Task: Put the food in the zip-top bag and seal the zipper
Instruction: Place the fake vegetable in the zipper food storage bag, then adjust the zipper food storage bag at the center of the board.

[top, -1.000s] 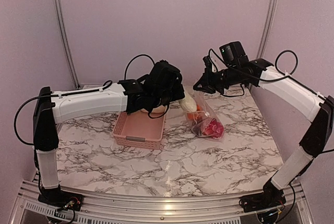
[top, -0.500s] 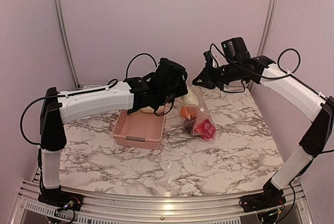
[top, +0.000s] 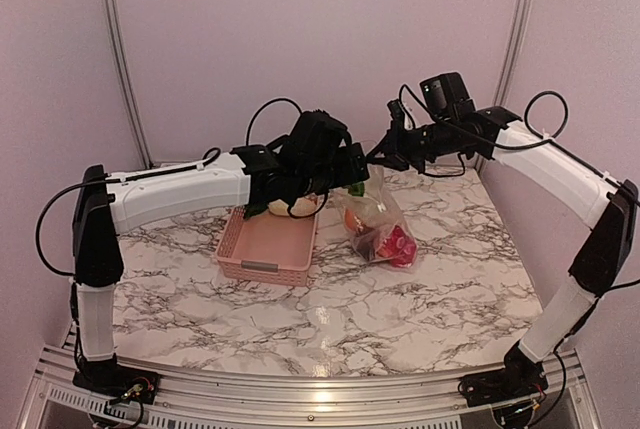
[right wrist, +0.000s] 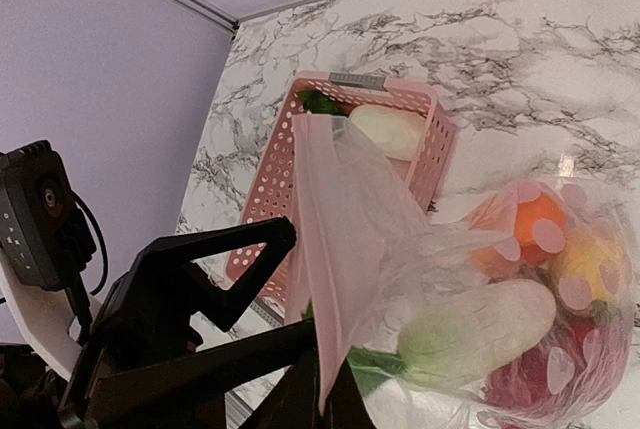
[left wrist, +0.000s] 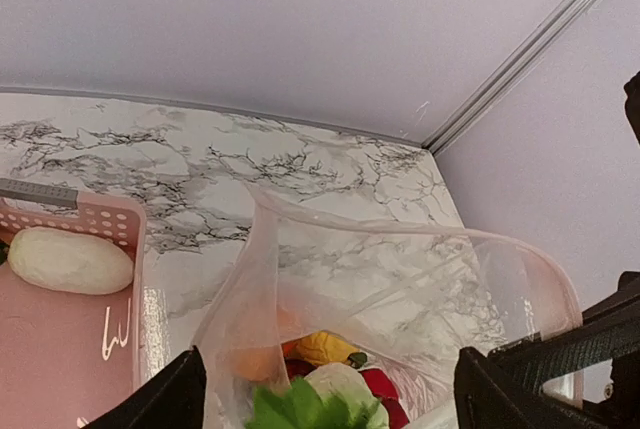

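The left tool [left wrist: 330, 394] hangs over the bag's mouth with its jaws spread wide and nothing between them. The bag [left wrist: 420, 279] sags below it, holding orange, yellow, red and leafy green food [left wrist: 300, 411]. The right tool [right wrist: 322, 389] is clenched on the bag's rim, holding it up and open. A white oblong piece [left wrist: 70, 259] lies in the pink basket [left wrist: 112, 217], off to the left tool's left and nearer that arm. Its long axis runs along the basket's far wall. The marble table [top: 400, 309] is flat, and the basket sits just beside the bag.
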Controlling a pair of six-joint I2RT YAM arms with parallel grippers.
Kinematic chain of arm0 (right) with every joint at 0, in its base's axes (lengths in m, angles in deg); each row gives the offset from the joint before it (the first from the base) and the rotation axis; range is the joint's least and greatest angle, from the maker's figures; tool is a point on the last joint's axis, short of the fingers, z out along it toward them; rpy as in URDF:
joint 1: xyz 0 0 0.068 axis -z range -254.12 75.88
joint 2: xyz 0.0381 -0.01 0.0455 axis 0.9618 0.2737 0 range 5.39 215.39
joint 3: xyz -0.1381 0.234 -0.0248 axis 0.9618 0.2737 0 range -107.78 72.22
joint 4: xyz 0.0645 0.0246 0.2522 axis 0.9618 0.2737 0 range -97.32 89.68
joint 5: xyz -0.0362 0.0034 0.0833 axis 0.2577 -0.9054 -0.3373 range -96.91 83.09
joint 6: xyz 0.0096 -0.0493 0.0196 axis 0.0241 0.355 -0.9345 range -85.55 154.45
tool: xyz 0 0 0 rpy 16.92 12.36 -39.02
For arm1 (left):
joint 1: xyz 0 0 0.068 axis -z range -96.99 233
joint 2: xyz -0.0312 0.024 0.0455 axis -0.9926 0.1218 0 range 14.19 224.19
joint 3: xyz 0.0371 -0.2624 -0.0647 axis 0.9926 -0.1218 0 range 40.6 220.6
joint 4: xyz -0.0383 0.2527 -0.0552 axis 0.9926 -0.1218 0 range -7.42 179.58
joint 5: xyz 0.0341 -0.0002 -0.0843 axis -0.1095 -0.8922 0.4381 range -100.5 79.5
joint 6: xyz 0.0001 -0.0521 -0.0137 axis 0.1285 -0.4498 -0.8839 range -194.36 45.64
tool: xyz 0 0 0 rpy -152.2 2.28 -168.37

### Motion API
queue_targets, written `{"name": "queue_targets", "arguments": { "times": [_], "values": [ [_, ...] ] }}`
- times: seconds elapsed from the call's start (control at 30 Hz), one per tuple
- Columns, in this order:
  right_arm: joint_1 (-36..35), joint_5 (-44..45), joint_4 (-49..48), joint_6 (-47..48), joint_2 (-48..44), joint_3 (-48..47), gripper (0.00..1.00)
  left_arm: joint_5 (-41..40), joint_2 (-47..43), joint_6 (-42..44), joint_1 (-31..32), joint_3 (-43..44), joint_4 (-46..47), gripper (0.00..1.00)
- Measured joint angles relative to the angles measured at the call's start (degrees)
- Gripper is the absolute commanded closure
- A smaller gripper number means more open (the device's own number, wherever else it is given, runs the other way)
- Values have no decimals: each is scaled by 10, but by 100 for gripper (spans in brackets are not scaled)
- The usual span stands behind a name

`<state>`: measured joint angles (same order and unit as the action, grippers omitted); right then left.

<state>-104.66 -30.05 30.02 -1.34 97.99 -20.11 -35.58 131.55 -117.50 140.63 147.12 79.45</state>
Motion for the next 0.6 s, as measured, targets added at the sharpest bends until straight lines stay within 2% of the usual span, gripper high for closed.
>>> {"name": "queue_targets", "arguments": {
  "times": [0.13,0.37,0.47,0.6],
  "values": [
    [5,0,-4,1,2,-12,100,16,-30,21,-10,20,-26,10],
    [6,0,-4,3,2,-13,100,20,-112,5,-22,45,-102,30],
    [6,0,-5,3,2,-13,100,38,-132,-13,-30,24,-129,37],
    [6,0,-6,3,3,-13,100,92,-130,-30,-49,-22,-155,43]
  ]
}}
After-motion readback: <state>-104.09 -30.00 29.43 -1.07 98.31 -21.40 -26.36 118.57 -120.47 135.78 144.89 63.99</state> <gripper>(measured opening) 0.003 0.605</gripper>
